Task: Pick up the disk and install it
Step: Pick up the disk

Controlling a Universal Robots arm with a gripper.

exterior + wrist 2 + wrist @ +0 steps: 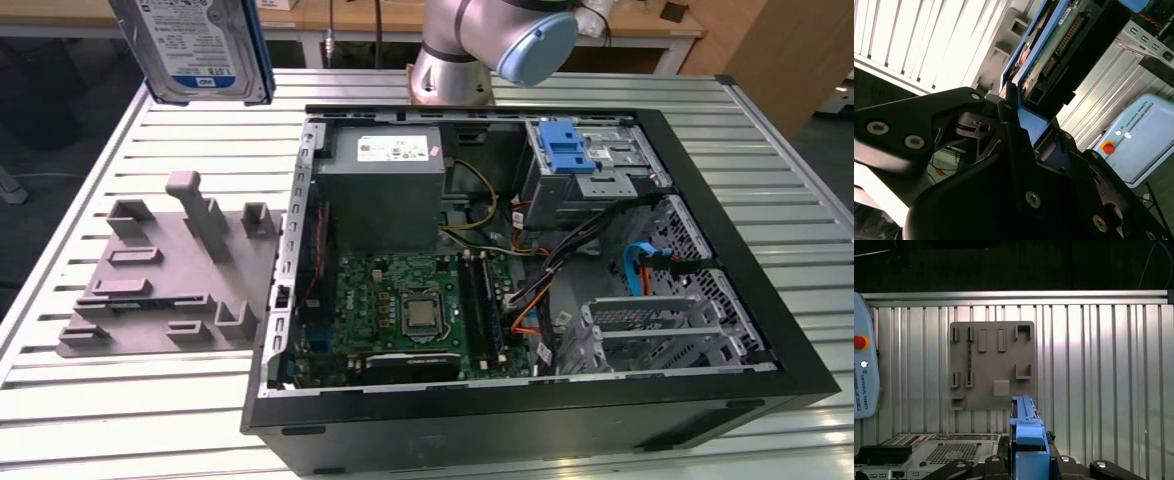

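The disk (200, 48) hangs upright high above the table at the exterior view's left, label side facing the camera, blue rails on its edges. It is over the far end of the grey fixture plate (160, 270), well left of the open computer case (534, 250). In the first wrist view the disk (1027, 421) is edge-on, its blue rail rising from my gripper (1030, 461). In the second wrist view my gripper (1024, 107) is shut on the disk (1054, 42), whose green circuit board and connector end point away from the fingers.
The case lies open with the motherboard (414, 310), a grey power supply box (380, 190) and a drive cage with a blue latch (574, 150). The arm's base (461, 60) stands behind the case. A teach pendant (864, 375) is at the edge of the slatted table (1104, 380).
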